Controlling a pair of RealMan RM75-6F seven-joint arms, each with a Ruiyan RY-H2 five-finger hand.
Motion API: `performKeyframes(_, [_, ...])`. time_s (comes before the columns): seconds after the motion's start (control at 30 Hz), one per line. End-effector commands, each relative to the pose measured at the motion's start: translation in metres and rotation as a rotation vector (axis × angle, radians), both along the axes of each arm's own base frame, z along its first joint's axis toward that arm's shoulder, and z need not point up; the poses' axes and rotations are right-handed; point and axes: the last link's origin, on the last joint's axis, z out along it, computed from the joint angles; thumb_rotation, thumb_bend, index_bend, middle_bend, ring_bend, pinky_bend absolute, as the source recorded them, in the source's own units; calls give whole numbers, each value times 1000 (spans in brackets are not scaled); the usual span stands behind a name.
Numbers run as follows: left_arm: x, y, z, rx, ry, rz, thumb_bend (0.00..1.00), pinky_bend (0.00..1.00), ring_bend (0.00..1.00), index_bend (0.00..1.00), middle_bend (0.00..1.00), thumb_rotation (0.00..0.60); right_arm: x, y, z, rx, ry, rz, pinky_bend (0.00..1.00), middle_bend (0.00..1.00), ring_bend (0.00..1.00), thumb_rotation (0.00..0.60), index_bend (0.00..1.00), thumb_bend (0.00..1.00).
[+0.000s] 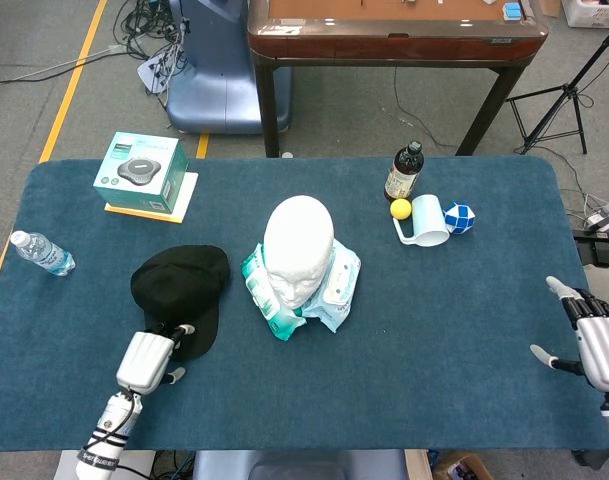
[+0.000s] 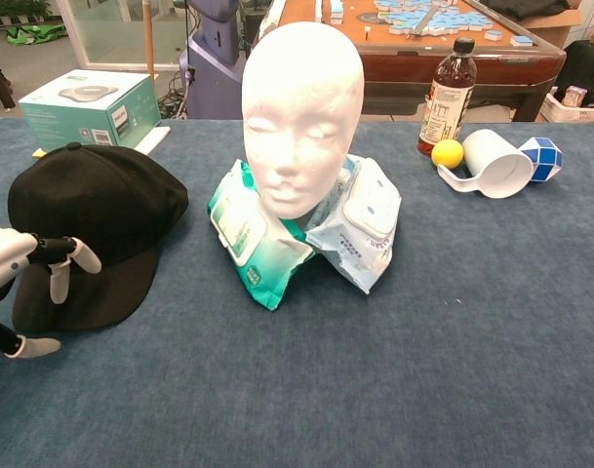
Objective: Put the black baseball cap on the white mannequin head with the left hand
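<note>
The black baseball cap (image 1: pixel 181 284) (image 2: pixel 94 220) lies flat on the blue table, left of the white mannequin head (image 1: pixel 298 247) (image 2: pixel 302 115). The head stands upright on packs of wet wipes and faces the near edge. My left hand (image 1: pixel 148 360) (image 2: pixel 19 285) hovers at the cap's near brim with fingers spread; its fingertips (image 2: pixel 70 265) reach over the brim and its thumb sits below the edge, holding nothing. At the table's near right edge, my right hand (image 1: pixel 594 338) is open and empty, far from the cap.
Green and blue wipe packs (image 2: pixel 306 232) surround the mannequin's neck. A teal box (image 1: pixel 140 172) and a water bottle (image 1: pixel 42 253) are at the left. A dark bottle (image 1: pixel 404 172), yellow ball (image 1: pixel 400 208), white mug (image 1: pixel 428 221) and blue-white puzzle ball (image 1: pixel 461 217) stand at the back right.
</note>
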Motion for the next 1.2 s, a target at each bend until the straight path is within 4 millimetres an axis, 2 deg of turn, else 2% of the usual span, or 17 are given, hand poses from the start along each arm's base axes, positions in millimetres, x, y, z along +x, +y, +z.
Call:
performKeyframes(0.03, [-1, 1, -4, 3, 8, -6, 50, 586, 357, 324, 535, 600, 0, 0, 0, 0, 0, -1, 258, 235, 185, 600, 80, 0])
performKeyframes(0.87, [-11, 10, -19, 96, 21, -32, 50, 587, 389, 348, 597, 600, -1, 0, 1, -1, -3, 0, 258, 235, 185, 600, 80, 0])
performKeyframes(1.2, [-12, 17, -11, 228, -72, -91, 50, 588, 402, 352, 618, 600, 0, 2, 2, -6, -4, 6, 258, 235, 185, 600, 81, 0])
